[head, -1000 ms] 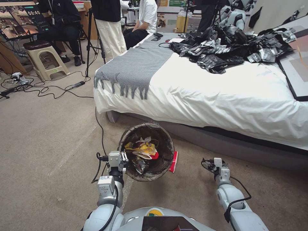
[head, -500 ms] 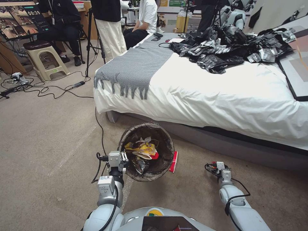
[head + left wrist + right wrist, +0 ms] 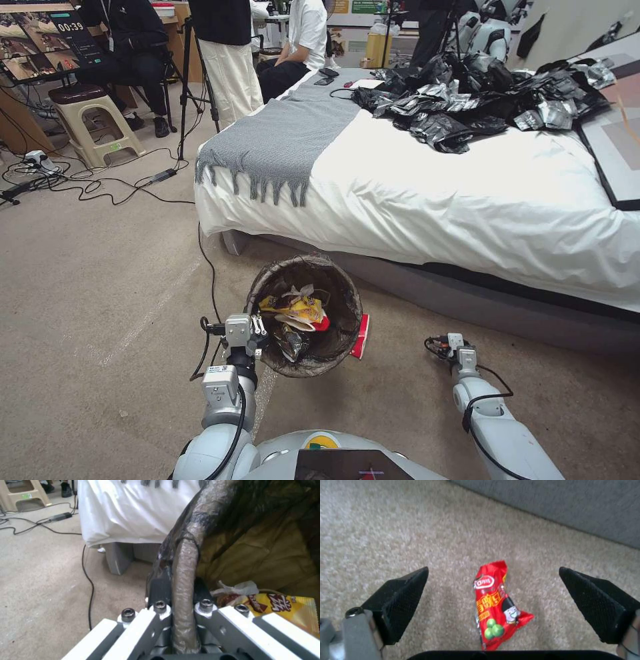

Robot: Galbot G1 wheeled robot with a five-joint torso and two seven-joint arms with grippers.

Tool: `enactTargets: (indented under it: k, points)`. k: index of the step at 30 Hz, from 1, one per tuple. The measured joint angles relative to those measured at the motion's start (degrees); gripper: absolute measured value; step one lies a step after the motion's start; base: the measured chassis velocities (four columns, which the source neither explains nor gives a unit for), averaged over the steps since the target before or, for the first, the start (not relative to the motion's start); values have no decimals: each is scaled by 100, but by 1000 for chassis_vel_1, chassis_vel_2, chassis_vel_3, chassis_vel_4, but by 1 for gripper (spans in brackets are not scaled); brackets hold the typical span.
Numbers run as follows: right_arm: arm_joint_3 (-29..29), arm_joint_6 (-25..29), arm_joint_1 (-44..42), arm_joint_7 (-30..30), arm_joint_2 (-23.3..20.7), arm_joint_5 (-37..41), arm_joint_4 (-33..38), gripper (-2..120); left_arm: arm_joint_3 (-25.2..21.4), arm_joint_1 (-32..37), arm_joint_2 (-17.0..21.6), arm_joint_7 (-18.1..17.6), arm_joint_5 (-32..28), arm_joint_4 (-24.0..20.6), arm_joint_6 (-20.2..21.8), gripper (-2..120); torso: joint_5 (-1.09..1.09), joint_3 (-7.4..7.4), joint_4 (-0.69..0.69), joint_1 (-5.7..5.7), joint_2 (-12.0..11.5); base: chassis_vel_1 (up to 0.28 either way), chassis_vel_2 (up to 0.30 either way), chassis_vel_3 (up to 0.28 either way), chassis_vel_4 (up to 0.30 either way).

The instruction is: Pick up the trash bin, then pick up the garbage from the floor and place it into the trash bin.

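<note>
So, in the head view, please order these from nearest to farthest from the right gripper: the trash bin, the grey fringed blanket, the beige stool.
1. trash bin: to the right gripper's left, held by the left gripper.
2. grey fringed blanket: on the bed, ahead and left.
3. beige stool: far left, across the floor.

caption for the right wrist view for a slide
Open right gripper hovering over a red snack packet on the carpet.

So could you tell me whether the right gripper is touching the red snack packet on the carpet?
Apart. In the right wrist view the right gripper is open, and bare carpet shows between each of its fingers and the red snack packet.
</note>
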State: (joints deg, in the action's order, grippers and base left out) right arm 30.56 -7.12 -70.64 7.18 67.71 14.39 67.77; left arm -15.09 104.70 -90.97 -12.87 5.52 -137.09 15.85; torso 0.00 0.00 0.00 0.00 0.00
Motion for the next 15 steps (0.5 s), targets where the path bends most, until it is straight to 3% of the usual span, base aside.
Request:
enactTargets:
  k: [15]
  points:
    - [-6, 162, 368, -66, 107, -160, -891, 92, 0, 0, 0, 0, 0, 0, 0, 0, -4, -1, -1, 0, 0, 0, 0, 0, 0]
